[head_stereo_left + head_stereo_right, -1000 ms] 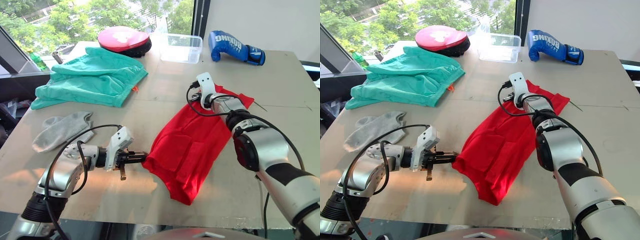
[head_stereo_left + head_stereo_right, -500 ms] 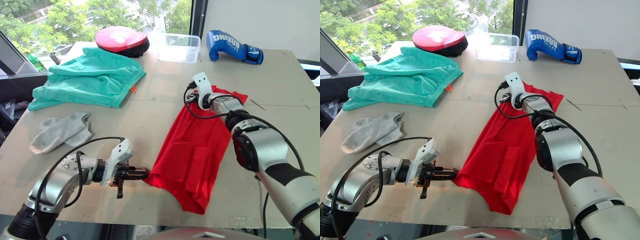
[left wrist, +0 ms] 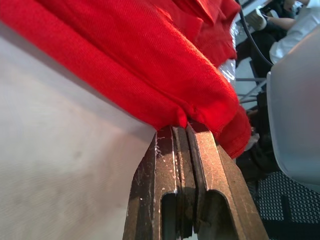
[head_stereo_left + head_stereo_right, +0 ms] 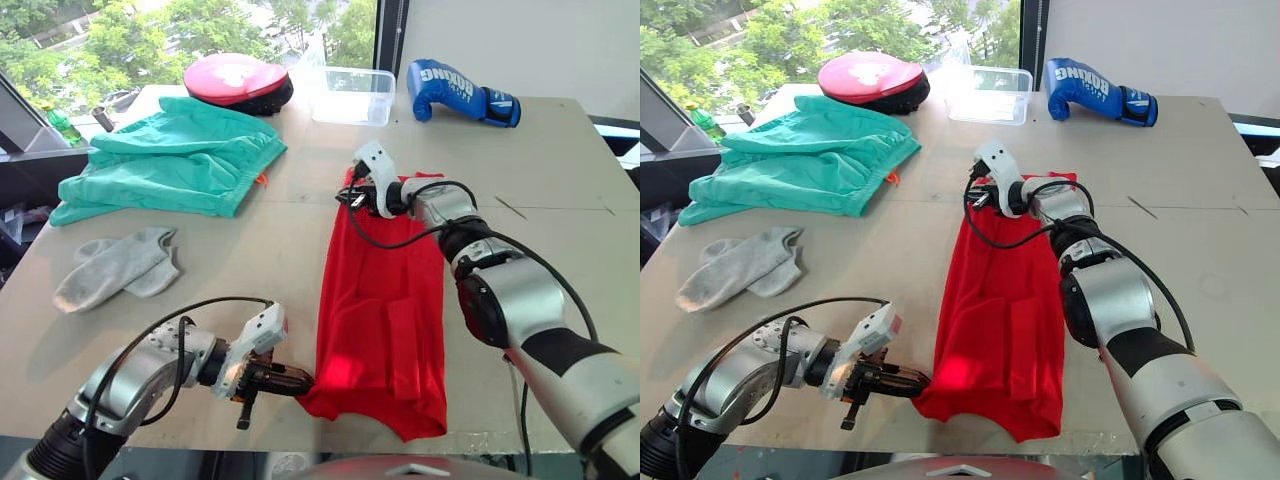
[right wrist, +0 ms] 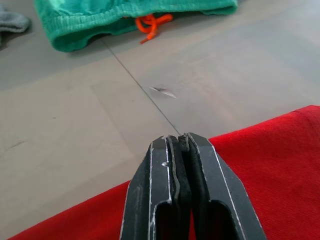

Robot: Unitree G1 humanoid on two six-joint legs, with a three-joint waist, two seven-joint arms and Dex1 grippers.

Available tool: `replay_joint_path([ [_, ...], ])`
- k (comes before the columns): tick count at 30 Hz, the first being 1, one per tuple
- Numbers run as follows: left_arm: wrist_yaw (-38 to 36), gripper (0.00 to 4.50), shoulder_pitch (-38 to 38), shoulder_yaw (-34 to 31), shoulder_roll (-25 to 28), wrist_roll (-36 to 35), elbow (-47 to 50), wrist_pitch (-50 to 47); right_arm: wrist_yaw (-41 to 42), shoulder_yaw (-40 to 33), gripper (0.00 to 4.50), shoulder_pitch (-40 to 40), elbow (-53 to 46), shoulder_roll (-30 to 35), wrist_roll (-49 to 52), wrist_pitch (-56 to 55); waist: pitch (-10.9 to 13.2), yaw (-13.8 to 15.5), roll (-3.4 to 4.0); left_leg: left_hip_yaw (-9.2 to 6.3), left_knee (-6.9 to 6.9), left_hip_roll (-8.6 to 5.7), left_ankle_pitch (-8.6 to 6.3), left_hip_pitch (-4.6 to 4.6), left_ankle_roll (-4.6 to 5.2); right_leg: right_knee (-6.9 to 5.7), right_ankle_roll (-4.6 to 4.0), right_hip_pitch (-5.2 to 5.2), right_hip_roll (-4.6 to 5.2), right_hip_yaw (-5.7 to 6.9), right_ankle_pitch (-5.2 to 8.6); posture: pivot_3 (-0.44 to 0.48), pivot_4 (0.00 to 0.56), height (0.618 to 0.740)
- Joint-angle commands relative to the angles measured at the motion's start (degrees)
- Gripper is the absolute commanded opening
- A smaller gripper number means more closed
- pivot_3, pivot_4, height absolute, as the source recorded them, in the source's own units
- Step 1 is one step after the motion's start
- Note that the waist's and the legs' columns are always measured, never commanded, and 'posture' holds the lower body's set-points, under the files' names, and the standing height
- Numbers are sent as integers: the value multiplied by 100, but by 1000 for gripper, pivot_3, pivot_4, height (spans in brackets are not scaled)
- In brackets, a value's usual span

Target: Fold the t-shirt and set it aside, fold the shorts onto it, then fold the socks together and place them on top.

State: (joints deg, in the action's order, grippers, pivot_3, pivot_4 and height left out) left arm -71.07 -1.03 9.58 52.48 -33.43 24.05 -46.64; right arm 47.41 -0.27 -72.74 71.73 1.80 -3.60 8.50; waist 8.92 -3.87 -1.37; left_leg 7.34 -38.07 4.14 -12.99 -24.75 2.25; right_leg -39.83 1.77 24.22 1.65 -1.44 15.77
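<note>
Red t-shirt (image 4: 385, 305) pinched by both grippers

A grey-brown table (image 4: 300, 230) is seen, on which a red t-shirt (image 4: 385, 300) is laid lengthwise, teal shorts (image 4: 180, 165) and grey socks (image 4: 120, 268) to its left, with a red-pink round pad (image 4: 238, 80), a clear plastic container (image 4: 350, 95) and a blue boxing glove (image 4: 460, 92) along the far edge.

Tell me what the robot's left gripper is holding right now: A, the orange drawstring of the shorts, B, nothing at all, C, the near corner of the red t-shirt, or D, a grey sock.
C: the left gripper is shut on the near corner of the red t-shirt, and the left wrist view shows red fabric pinched between its fingers.
</note>
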Motion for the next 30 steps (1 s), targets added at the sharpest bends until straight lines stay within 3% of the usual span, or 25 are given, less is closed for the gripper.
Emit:
replay_joint_path([
  [1,-189,0,22,59,33,-106,76,135,15,258,72,138,-299,-84,-126,-181,0,1,0,0,0,0,0,0,0,0,0,0,0,1,0,0,150,735],
  [2,-243,356,10,73,58,-108,93,173,18,319,14,174,-316,-117,-150,-171,0,1,0,0,0,-1,0,0,0,0,0,0,2,1,0,0,150,735],
  [5,-255,1349,-27,55,75,-70,92,236,-37,392,964,264,-362,-177,-143,-230,0,2,0,0,0,-1,0,0,-1,0,-1,0,2,0,0,0,150,735],
  [11,-82,4292,-162,-324,68,-87,-6,413,5,62,3973,350,-679,-4,250,-476,2,25,4,1,0,-5,1,1,-1,-1,-1,-2,13,4,0,0,150,735],
  [12,-155,4500,-228,-443,143,-142,8,473,154,-30,4448,398,-855,85,391,-459,2,32,4,1,-1,-6,2,3,-1,-2,-1,-5,18,7,0,0,150,735],
  [15,-337,4500,-440,-743,340,-240,100,692,820,-97,4448,751,-1715,401,733,-163,1,50,2,-4,-3,-5,7,3,-11,-2,-5,-12,28,25,-2,0,150,735],
  [21,-923,4500,-696,-1272,783,194,-58,1984,1900,15,4448,2688,-5385,1634,1570,1047,5,166,8,-30,21,-5,7,-6,-13,27,-21,-18,38,36,9,0,150,735],
  [25,-966,4500,14,-1040,460,891,-575,3423,2564,-163,4448,3976,-7032,2550,2264,1304,8,186,15,-29,63,-7,14,-2,-20,53,-27,-18,34,42,12,0,150,735],
  [30,-1292,4500,861,-494,-20,1570,-1245,5121,3129,-156,4448,5303,-8172,3711,2586,1356,7,200,19,-9,66,-2,0,5,6,73,-23,-26,9,46,10,0,150,735],
])
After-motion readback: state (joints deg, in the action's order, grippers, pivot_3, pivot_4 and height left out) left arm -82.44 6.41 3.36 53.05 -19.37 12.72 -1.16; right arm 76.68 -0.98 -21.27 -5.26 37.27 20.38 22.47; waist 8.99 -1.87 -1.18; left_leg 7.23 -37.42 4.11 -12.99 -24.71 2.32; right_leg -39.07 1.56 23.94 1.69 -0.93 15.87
